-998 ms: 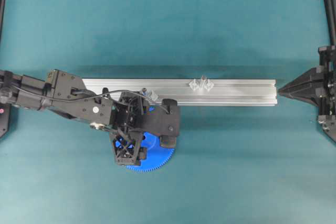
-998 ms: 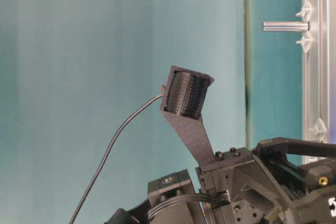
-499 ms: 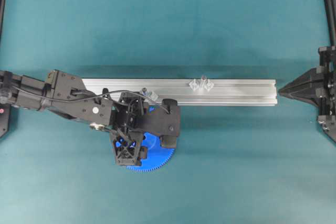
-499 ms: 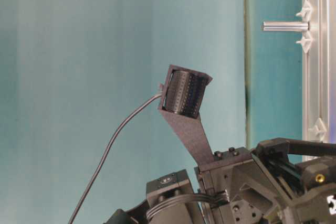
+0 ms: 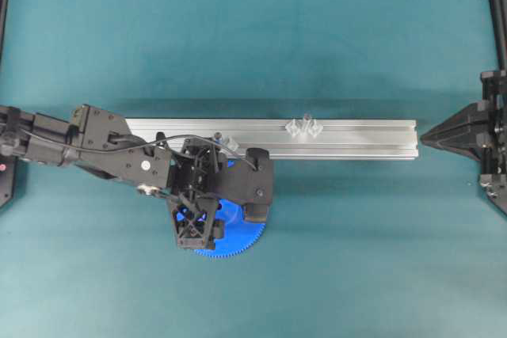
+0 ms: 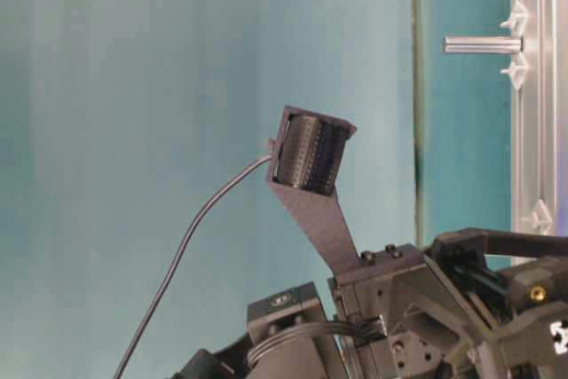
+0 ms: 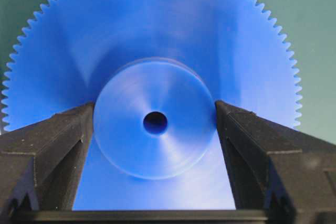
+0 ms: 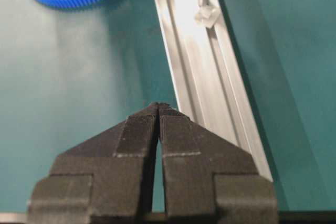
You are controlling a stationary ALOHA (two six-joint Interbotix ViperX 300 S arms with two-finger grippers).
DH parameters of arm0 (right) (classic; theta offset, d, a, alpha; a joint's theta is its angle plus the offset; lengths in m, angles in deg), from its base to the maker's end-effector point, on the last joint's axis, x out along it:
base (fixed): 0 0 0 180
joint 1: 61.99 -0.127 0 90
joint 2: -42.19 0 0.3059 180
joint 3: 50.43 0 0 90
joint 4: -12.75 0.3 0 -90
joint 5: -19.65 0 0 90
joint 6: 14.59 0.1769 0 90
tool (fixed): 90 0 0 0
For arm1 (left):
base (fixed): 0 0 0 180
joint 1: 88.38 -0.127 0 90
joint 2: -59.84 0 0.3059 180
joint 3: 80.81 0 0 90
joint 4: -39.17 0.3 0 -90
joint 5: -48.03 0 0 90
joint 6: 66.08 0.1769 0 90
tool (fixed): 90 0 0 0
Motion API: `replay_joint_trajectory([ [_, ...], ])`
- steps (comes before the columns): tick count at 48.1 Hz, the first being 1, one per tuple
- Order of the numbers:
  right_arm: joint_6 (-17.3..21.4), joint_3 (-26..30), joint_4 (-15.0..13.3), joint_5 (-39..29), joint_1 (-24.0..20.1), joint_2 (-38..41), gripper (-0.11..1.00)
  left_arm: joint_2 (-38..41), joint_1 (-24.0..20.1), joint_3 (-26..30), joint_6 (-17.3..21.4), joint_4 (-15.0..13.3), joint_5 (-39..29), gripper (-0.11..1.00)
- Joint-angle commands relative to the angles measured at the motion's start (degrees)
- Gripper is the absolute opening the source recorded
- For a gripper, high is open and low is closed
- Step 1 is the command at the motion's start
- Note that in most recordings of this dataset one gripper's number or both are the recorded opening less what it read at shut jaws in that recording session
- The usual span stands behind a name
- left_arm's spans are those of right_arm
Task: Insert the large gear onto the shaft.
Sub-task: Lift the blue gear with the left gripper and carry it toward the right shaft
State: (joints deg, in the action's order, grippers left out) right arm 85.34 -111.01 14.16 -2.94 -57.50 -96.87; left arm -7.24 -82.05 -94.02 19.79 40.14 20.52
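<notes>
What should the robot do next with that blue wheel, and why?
Probably lift it. The left gripper has its jaws against both sides of the large gear's raised hub, and the gear appears to lie on the table, away from the shaft on the rail.

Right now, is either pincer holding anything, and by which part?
The left pincer grips the large gear by its raised central hub, one finger on each side. The right pincer is shut on nothing.

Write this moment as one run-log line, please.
left gripper: shut on large gear hub | gear: flat on table | shaft: bare, on rail | right gripper: shut, idle
</notes>
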Motion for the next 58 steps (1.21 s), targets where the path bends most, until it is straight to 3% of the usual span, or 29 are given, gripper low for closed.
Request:
replay_joint_trajectory([
  [1,0.44,0.53,0.09,0.44,0.0,0.09,0.08,-2.72,-0.18,1.85,0.7,0.18,0.26,0.79],
  [19,0.53,0.18,0.09,0.44,0.0,-0.7,0.08,-4.92,0.18,6.33,4.75,0.18,-6.33,0.79],
  [37,0.53,-0.18,0.0,0.53,0.0,-0.97,0.08,-5.71,-0.26,13.8,12.57,0.18,-11.34,0.79],
  [58,0.53,-0.97,0.0,3.69,0.09,-1.05,0.08,-2.46,-7.12,21.62,22.41,0.62,-13.8,0.79],
])
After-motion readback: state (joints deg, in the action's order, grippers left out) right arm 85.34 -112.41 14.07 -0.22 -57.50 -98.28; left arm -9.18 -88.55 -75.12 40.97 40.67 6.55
